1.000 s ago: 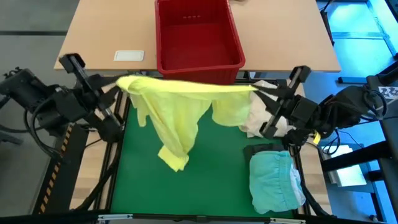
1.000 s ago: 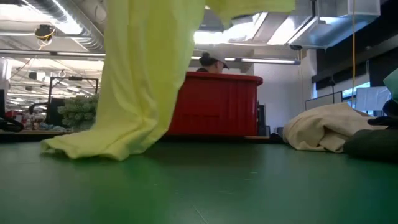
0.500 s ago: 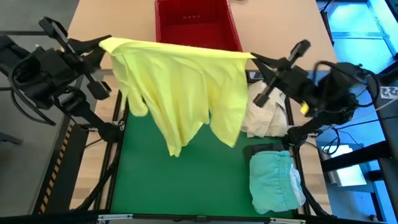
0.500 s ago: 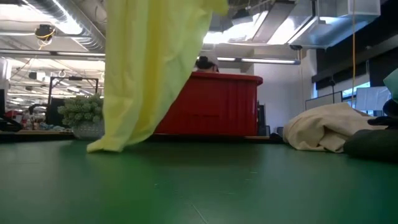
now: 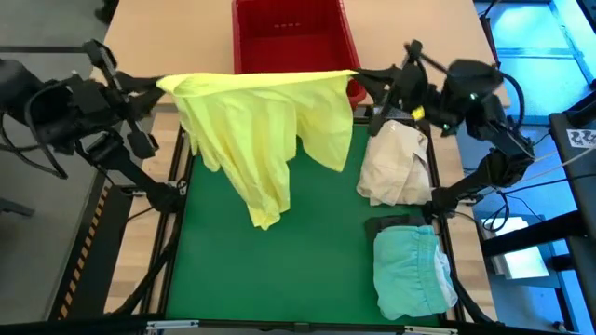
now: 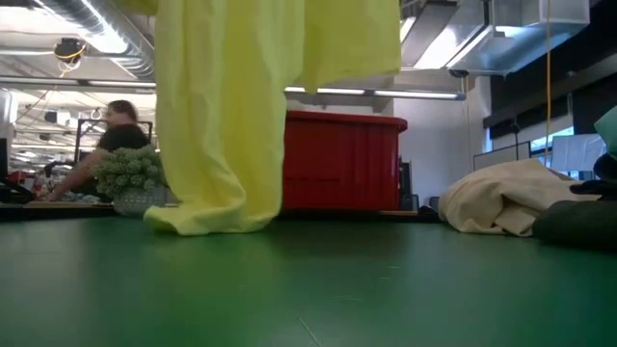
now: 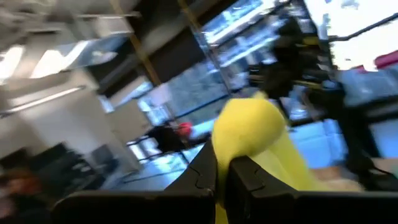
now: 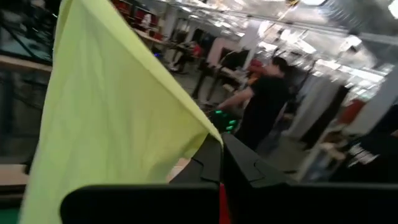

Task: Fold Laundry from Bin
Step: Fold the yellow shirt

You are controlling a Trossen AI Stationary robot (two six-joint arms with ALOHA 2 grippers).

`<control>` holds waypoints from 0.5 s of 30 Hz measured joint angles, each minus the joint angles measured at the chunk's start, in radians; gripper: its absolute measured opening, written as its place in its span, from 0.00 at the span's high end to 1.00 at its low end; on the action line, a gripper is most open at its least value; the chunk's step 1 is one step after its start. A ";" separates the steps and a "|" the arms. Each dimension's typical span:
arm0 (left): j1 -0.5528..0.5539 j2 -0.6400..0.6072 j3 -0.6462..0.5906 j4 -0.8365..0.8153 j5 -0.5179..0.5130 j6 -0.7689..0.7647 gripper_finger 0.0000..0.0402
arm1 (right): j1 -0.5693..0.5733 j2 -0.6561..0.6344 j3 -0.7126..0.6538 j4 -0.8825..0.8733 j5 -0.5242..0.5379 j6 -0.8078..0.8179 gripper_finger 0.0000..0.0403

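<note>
Two grippers hold the yellow garment [image 5: 265, 140] stretched above the tabletop [image 5: 317, 251], before the bin [image 5: 293, 42]: left gripper [image 5: 160, 84] and right gripper [image 5: 365, 79] each clenched on a top corner. Low view: its hem drags the mat; light, limp cloth, best held by corners.

I see open green mat [image 5: 317, 270] left of the turquoise garment [image 5: 410, 272], yellow shirt [image 5: 265, 140] curtaining the space before the red bin [image 5: 293, 37], cream bundle [image 5: 396, 166] right of it

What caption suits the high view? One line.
Both end effectors hold the yellow garment stretched above the green mat.
</note>
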 joint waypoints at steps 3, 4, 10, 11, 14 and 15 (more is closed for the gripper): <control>0.071 -0.003 0.002 -0.158 0.050 -0.137 0.99 | -0.080 0.001 0.000 -0.017 -0.093 0.070 1.00; 0.094 -0.001 0.002 -0.196 0.053 -0.184 0.99 | -0.103 0.002 0.000 -0.017 -0.104 0.078 1.00; 0.185 -0.038 -0.001 -0.385 0.106 -0.472 0.99 | -0.222 0.000 0.000 -0.016 -0.178 0.081 1.00; 0.200 -0.043 -0.001 -0.412 0.130 -0.504 0.99 | -0.240 0.000 0.000 -0.022 -0.208 0.081 1.00; 0.247 -0.042 -0.001 -0.483 0.201 -0.569 0.99 | -0.282 0.000 0.000 -0.035 -0.271 0.103 1.00; 0.261 -0.038 -0.001 -0.497 0.228 -0.589 0.99 | -0.289 0.000 0.000 -0.038 -0.288 0.114 1.00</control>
